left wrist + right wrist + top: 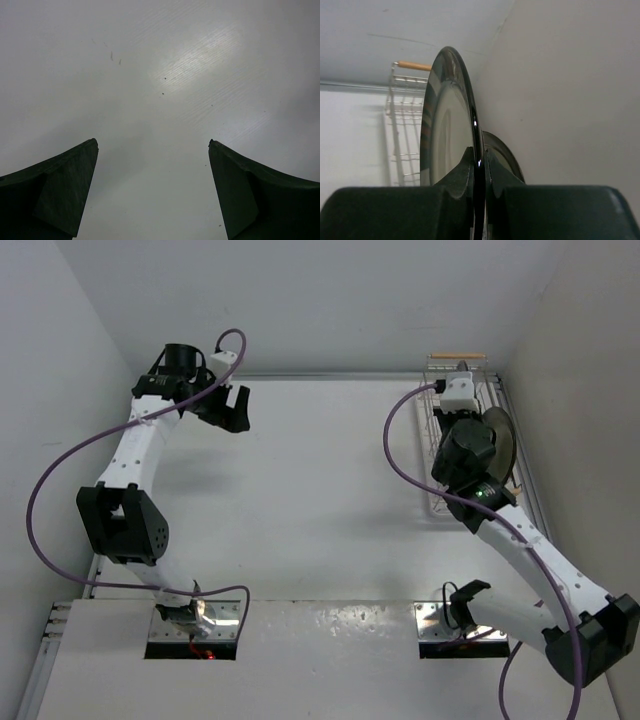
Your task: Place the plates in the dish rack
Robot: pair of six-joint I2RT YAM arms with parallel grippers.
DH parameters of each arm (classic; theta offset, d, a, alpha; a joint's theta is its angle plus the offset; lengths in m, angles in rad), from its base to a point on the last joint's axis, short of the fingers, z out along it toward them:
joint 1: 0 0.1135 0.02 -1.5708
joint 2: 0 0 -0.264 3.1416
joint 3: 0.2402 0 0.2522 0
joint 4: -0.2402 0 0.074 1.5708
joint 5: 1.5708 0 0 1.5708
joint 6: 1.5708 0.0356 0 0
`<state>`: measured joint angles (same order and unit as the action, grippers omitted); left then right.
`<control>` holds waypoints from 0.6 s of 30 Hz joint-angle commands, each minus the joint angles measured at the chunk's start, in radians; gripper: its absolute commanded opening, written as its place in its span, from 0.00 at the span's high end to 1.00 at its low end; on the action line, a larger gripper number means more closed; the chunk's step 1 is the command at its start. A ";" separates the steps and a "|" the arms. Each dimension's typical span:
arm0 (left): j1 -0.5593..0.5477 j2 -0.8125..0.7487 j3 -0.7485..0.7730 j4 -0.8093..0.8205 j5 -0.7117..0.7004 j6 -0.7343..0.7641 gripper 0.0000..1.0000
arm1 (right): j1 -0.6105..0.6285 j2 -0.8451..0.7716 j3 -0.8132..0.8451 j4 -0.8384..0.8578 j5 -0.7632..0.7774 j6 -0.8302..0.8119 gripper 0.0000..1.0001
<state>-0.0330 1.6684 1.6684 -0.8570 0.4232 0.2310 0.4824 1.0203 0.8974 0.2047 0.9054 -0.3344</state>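
My right gripper (479, 155) is shut on the rim of the cream plate with the dark brown striped rim (445, 130), held upright and edge-on over the dish rack (402, 107). Just behind it a second plate with a grey rim (509, 156) stands upright; its base is hidden. In the top view the right wrist (468, 452) hangs over the rack (437, 400) at the far right, with a plate (503, 438) on edge beside it. My left gripper (152, 145) is open and empty above bare table; it also shows in the top view (235, 410). The blue-and-white plate is out of view.
The rack's wooden handle (457, 356) lies close to the back wall, and the right wall runs just beside the rack (560, 100). The white tray edge (520, 490) shows beside the right forearm. Purple cables loop from both arms.
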 commanded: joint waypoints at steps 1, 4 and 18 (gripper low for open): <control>0.007 -0.048 0.004 0.022 0.026 -0.013 0.04 | -0.042 -0.032 -0.011 0.312 0.027 -0.146 1.00; 0.007 -0.048 -0.005 0.022 0.026 -0.013 0.04 | -0.070 -0.041 -0.020 0.280 -0.023 -0.143 1.00; 0.016 -0.048 -0.035 0.022 0.017 -0.013 0.04 | -0.228 -0.055 -0.103 -0.057 -0.304 0.207 1.00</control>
<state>-0.0322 1.6623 1.6447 -0.8505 0.4294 0.2272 0.2802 1.0000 0.7757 0.0689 0.6754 -0.2081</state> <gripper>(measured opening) 0.959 0.056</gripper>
